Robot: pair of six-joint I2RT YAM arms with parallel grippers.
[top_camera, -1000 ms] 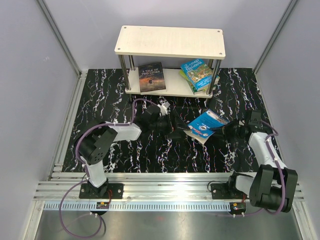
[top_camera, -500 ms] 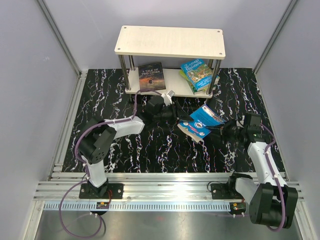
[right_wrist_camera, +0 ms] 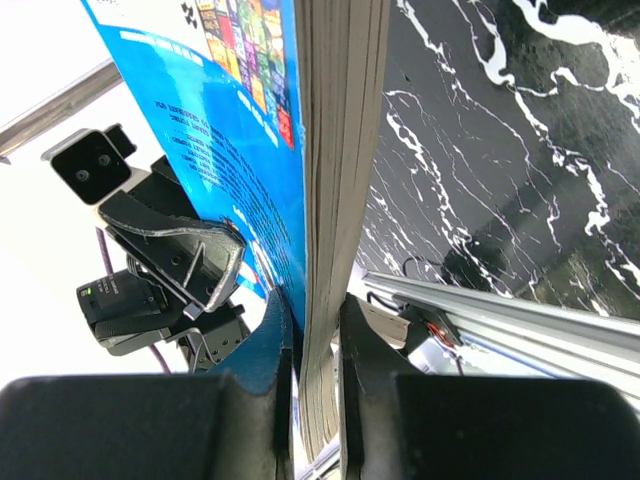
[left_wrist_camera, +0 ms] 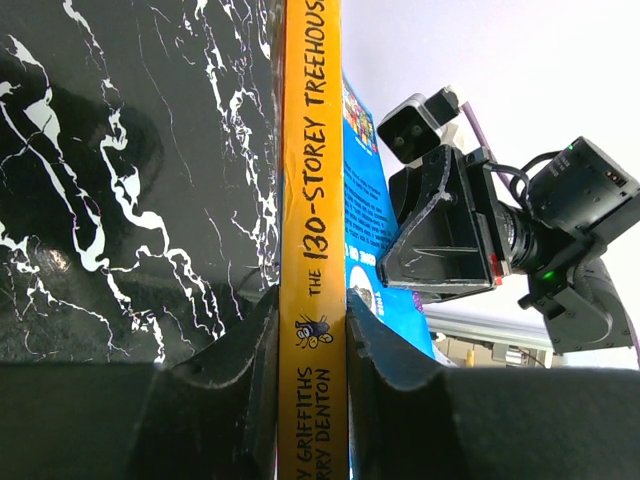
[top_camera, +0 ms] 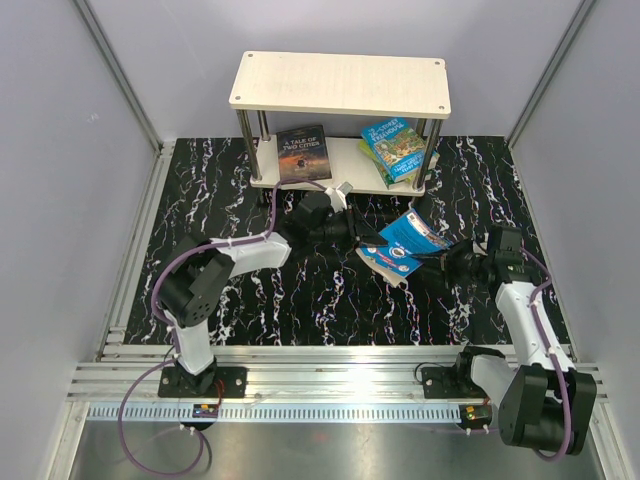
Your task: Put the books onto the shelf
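Blue paperback point(top_camera: 405, 245) is the only book I can see off the shelf point(top_camera: 340, 85). It hangs tilted over the black marbled worktop point(top_camera: 300, 290), a bit right of centre and near the shelf's front edge. Both arms are on it. The left gripper point(left_wrist_camera: 312, 335) pinches the orange spine, fingers tight on either side in the left wrist view. The right gripper point(right_wrist_camera: 318, 330) is clamped over the page edge on the opposite side. Looks like a two-arm carry or a handover, can't tell which. Done so far: the dark book point(top_camera: 303, 153) lies on the lower board toward its left end, and the green Treehouse stack point(top_camera: 397, 148) lies toward its right end, slightly over the front edge. Can't read the count in the stack. Left to do: get this one onto a board and release. My read: nearly finished, last book in transit.
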